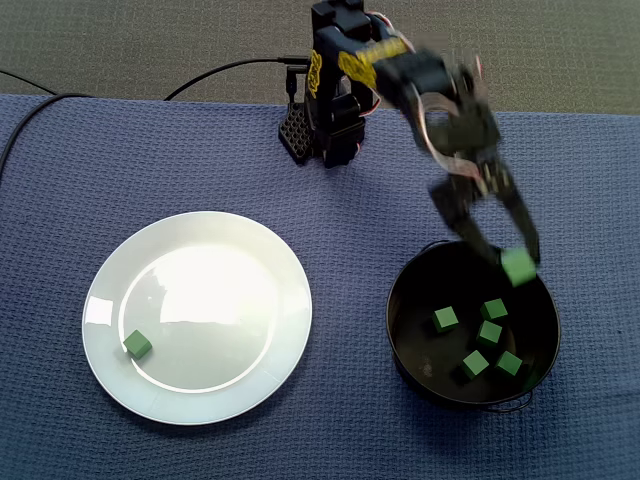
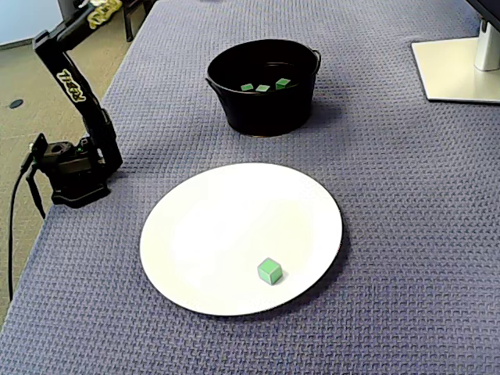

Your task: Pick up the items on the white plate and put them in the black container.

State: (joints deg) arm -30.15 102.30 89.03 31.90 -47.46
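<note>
Prob. an office or lab desk: tabletop w/ blue waffle-weave cloth (image 2: 406,234), flat grey monitor-stand base (image 2: 457,72) at far right in a fixed view, short-pile carpet floor (image 1: 150,40) beyond the far edge, black cable (image 1: 220,70) trailing across it.

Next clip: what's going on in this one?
The black robot arm's gripper holds a small green cube over the rim of the round black container, apparently about to drop it in, though that fixed view is motion-blurred. Five green cubes lie on the container's bottom. A lone green cube sits near the edge of the round white plate, which is otherwise bare. Everything rests on a blue woven cloth.
</note>
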